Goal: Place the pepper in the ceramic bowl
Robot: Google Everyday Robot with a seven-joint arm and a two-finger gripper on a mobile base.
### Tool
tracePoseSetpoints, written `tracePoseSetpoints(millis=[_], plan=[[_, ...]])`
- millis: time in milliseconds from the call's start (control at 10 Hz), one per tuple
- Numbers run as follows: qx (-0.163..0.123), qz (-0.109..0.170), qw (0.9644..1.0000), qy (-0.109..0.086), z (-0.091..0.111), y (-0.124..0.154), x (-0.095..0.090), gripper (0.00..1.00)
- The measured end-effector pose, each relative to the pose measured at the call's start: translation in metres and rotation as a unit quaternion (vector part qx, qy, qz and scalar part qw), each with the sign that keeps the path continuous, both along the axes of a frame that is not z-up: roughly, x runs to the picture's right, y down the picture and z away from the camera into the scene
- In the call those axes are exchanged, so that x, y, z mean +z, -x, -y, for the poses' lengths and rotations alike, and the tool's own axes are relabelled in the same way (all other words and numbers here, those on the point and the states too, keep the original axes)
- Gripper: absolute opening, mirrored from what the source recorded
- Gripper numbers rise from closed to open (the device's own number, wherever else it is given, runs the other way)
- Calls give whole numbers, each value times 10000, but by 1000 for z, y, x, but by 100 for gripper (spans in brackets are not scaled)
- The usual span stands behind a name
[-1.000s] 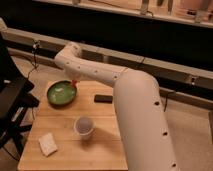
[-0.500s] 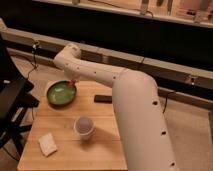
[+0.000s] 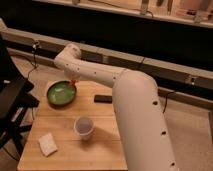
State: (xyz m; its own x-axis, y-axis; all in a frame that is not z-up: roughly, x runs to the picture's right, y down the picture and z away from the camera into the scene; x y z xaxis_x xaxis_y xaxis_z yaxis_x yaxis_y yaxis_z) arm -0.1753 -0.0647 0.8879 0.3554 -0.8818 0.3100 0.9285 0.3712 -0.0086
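Note:
The green ceramic bowl [image 3: 61, 93] sits at the table's far left corner. A small red-orange bit, the pepper [image 3: 74, 82], shows just above the bowl's far right rim, under the end of my white arm. My gripper [image 3: 71, 79] is there too, mostly hidden behind the arm's last link, right over the bowl's rim. Whether it holds the pepper cannot be seen.
A pale cup [image 3: 84, 127] stands mid-table in front of the bowl. A flat black rectangle [image 3: 103, 98] lies right of the bowl. A white cloth [image 3: 48, 144] lies near the front left corner. A black chair [image 3: 11, 100] stands left of the wooden table [image 3: 100, 150].

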Motion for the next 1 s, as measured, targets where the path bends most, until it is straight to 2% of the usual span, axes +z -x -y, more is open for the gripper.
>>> tracePoseSetpoints(millis=[500, 800, 1000], plan=[[8, 37, 10000, -80, 1, 1, 3, 1], [8, 52, 9999, -145, 2, 1, 5, 22], [9, 63, 9998, -179, 2, 1, 6, 23]])
